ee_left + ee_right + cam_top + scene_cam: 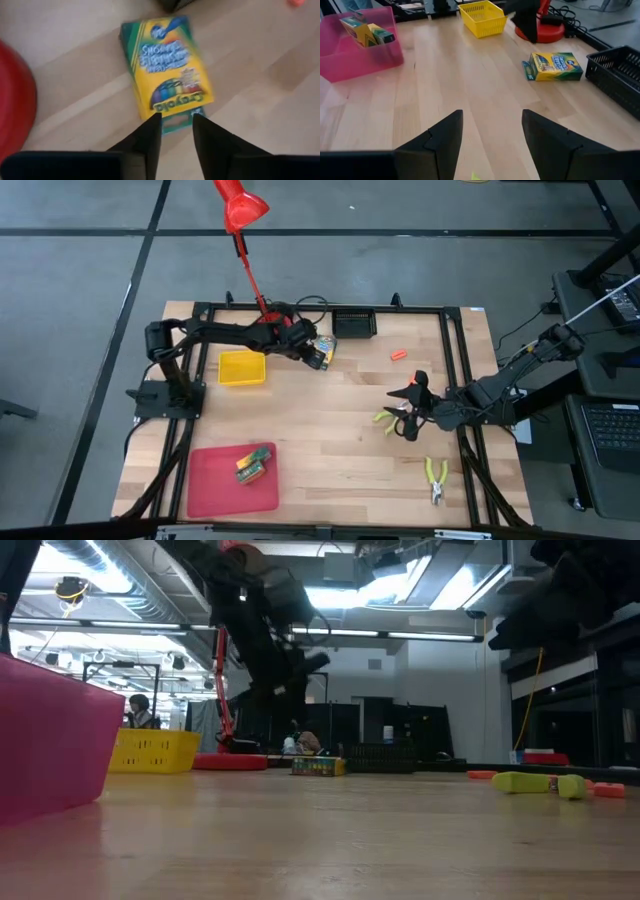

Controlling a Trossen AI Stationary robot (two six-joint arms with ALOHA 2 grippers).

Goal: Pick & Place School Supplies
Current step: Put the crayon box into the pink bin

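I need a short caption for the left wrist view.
Left gripper, fingers open, above a crayon box lying flat on the wooden table.

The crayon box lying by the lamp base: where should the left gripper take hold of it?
The crayon box lies flat on the table. Probably best from above, the left gripper closing across its narrower width at mid-length; its fingers look open and already line up with the near short end.

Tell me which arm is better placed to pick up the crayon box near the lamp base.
Left. The left gripper hangs open directly over the crayon box; the right gripper is across the table.
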